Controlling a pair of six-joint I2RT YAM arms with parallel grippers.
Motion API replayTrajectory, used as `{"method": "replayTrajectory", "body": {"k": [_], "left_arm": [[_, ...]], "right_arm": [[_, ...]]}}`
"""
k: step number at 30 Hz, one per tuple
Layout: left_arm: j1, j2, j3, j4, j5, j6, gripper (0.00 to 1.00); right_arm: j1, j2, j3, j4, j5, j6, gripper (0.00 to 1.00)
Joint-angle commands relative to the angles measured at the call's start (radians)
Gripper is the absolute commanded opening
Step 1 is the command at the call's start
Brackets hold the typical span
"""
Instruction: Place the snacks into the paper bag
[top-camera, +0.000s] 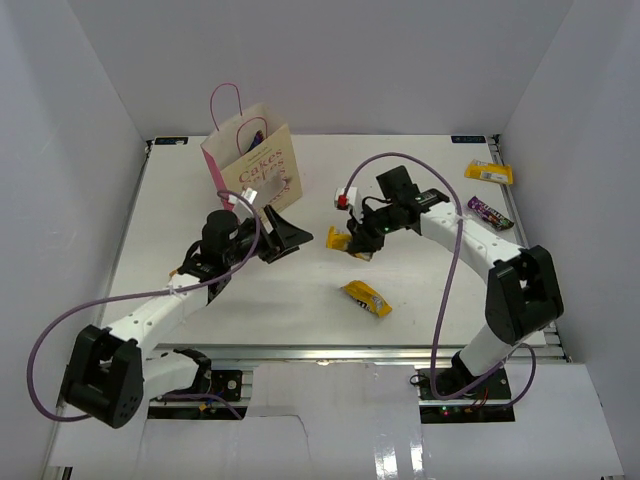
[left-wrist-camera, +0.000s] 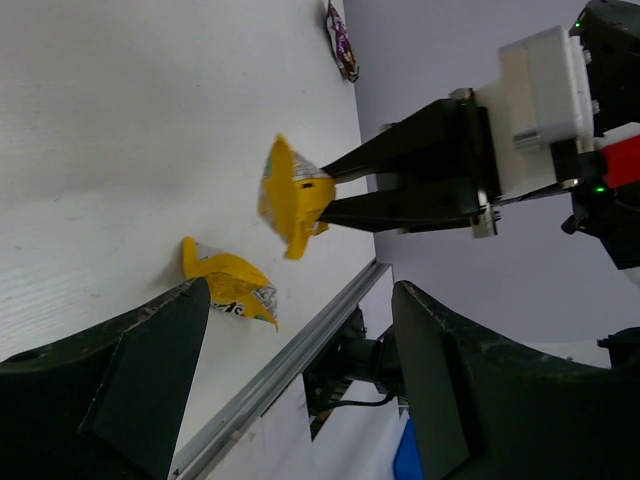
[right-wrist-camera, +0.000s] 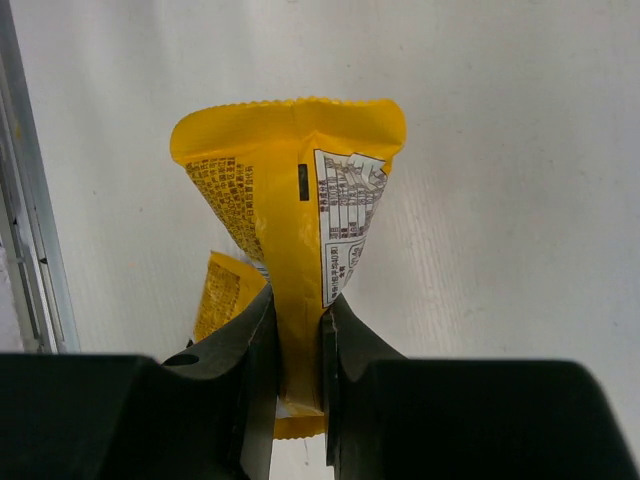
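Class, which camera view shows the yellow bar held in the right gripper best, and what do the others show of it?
The right wrist view: the yellow bar is large, central, pinched by the right gripper, label print visible. The left wrist view shows it smaller, side-on; the top view, a small yellow patch.

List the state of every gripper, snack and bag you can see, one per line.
Right gripper: shut on held yellow bar
Held yellow bar: pinched around its middle
Left gripper: open, empty
Paper bag: upright, mouth open
Near yellow bar: lying on table
Far yellow bar: lying on table
Purple bar: lying on table
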Motion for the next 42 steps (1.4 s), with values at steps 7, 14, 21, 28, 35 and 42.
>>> {"method": "replayTrajectory", "body": {"k": [7, 14, 21, 28, 35, 42], "left_arm": [[-0.072, 0.125, 0.064, 0.146, -0.001, -0.127, 0.80], [-0.113, 0.214, 0.099, 0.148, -0.023, -0.140, 0.66], [-0.119, 0.233, 0.112, 0.164, -0.017, -0.140, 0.27], [-0.109, 0.147, 0.231, -0.089, -0.115, 0.123, 0.01], [-0.037, 0.073, 0.599, -0.544, -0.363, 0.582, 0.00], [0.075, 0.157, 0.967, -0.543, -0.379, 0.706, 0.00]], "right_arm": [[0.111, -0.002, 0.072, 0.083, 0.047, 0.106, 0.13], [0.140, -0.037, 0.082, 0.077, -0.007, 0.121, 0.14], [0.150, -0.053, 0.067, 0.080, -0.013, 0.116, 0.20], [0.119, -0.106, 0.059, 0.051, 0.018, 0.067, 0.78], [-0.044, -0.175, 0.001, -0.095, -0.148, -0.048, 0.83], [-0.042, -0.208, -0.140, -0.080, -0.170, -0.017, 0.83]]}}
